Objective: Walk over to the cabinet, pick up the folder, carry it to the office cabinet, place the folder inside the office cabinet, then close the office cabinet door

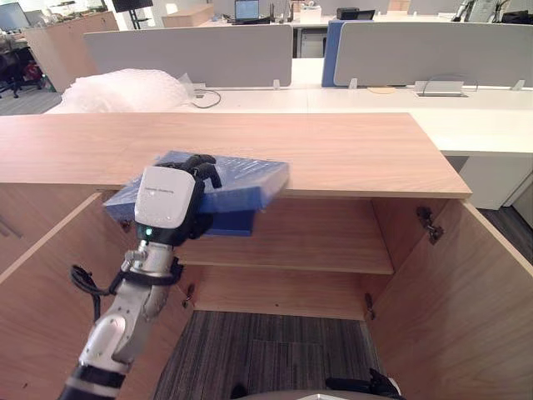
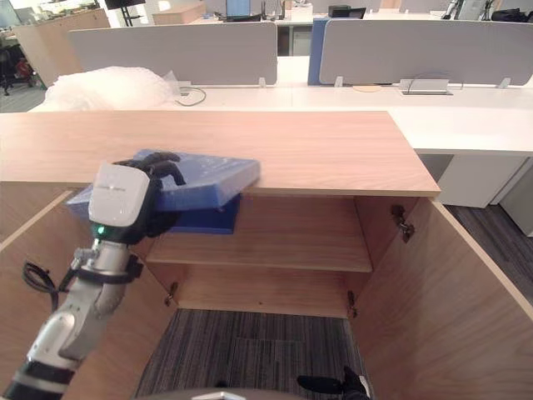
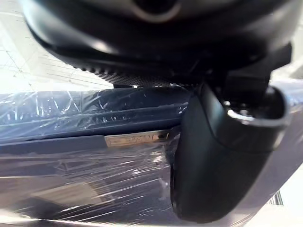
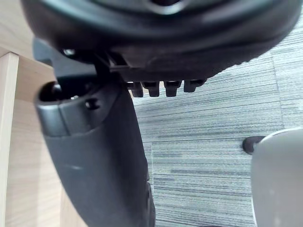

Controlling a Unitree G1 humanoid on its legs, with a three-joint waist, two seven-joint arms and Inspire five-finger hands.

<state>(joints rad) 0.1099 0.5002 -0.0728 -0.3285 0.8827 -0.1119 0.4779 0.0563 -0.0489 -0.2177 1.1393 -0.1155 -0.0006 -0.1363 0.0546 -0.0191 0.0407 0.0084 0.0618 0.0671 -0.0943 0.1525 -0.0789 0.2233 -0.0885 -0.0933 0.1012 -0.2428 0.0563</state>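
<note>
At the front lip of the light wooden office cabinet [image 1: 333, 150], the robot's dark left hand [image 1: 171, 204] grips the flat blue folder wrapped in clear film [image 1: 241, 179]. Its fingers curl over the folder's upper face, and in the left wrist view the thumb presses into the film from the other side. The folder is tilted: its far corner overlaps the edge of the cabinet top, while its lower part hangs in front of the upper compartment, so it is not yet inside. Both doors stand wide open, and another blue folder already lies on the pale wooden inner shelf [image 1: 316, 242]. To finish the placing well, I would drop the far corner below the top's edge, level the folder, then slide it straight back onto the shelf until its weight rests there before loosening the grip; the slick film may let it slip. The right hand [image 4: 94, 156] hangs low over the grey striped carpet [image 4: 213, 142], and I cannot tell how its fingers are set.
</note>
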